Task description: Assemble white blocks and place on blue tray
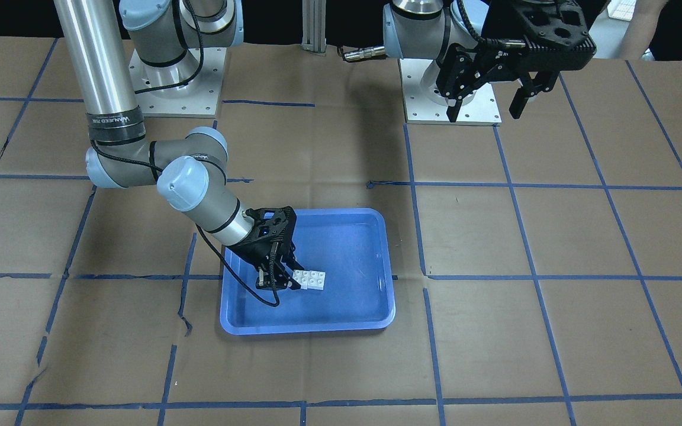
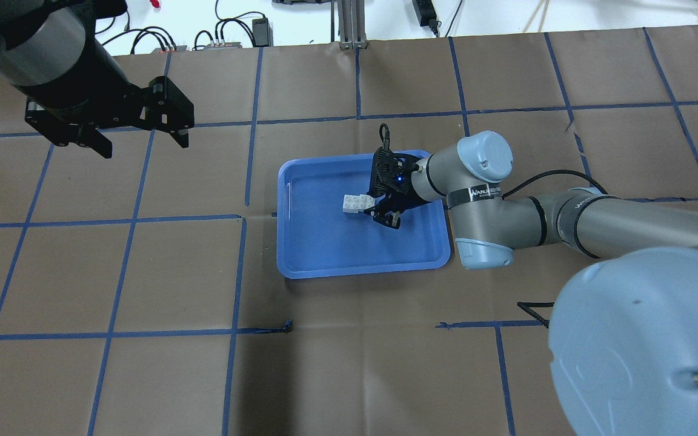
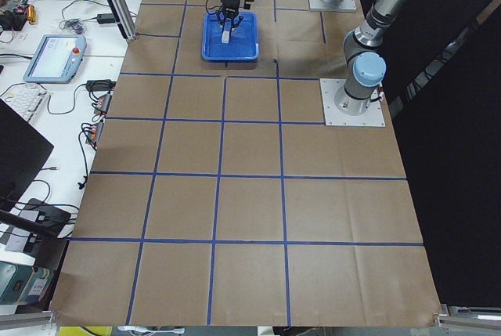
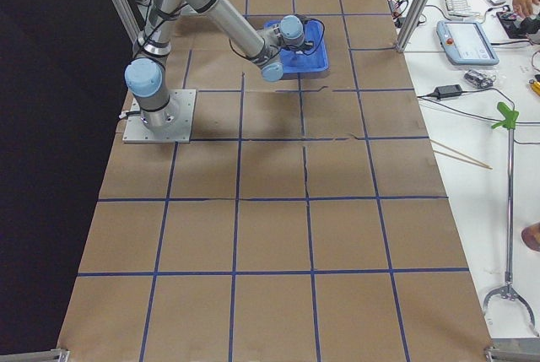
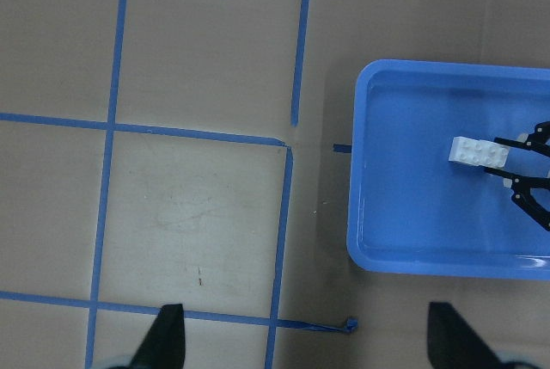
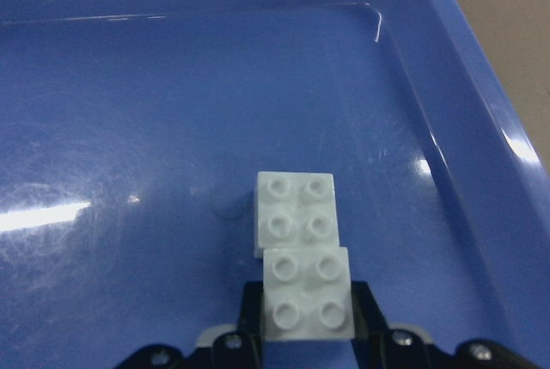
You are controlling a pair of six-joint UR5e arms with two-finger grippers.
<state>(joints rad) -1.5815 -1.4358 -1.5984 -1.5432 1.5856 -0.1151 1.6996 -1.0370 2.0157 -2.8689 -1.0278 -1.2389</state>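
Note:
Two white blocks (image 6: pixel 296 214) are joined with an offset and lie low in the blue tray (image 6: pixel 172 128). My right gripper (image 6: pixel 308 322) is shut on the nearer block, its fingers at both sides. In the front view the blocks (image 1: pixel 310 279) lie in the tray (image 1: pixel 311 328) with the right gripper (image 1: pixel 286 283) at their end. The overhead view shows the same blocks (image 2: pixel 358 203), tray (image 2: pixel 361 269) and right gripper (image 2: pixel 376 209). My left gripper (image 2: pixel 140 142) is open and empty, high above the table, far from the tray; it also shows in the front view (image 1: pixel 486 109).
Brown paper with a blue tape grid covers the table. The two arm base plates (image 1: pixel 450 89) stand at the robot's edge. Cables, a tablet and tools lie on the white bench beyond the paper (image 3: pixel 59 54).

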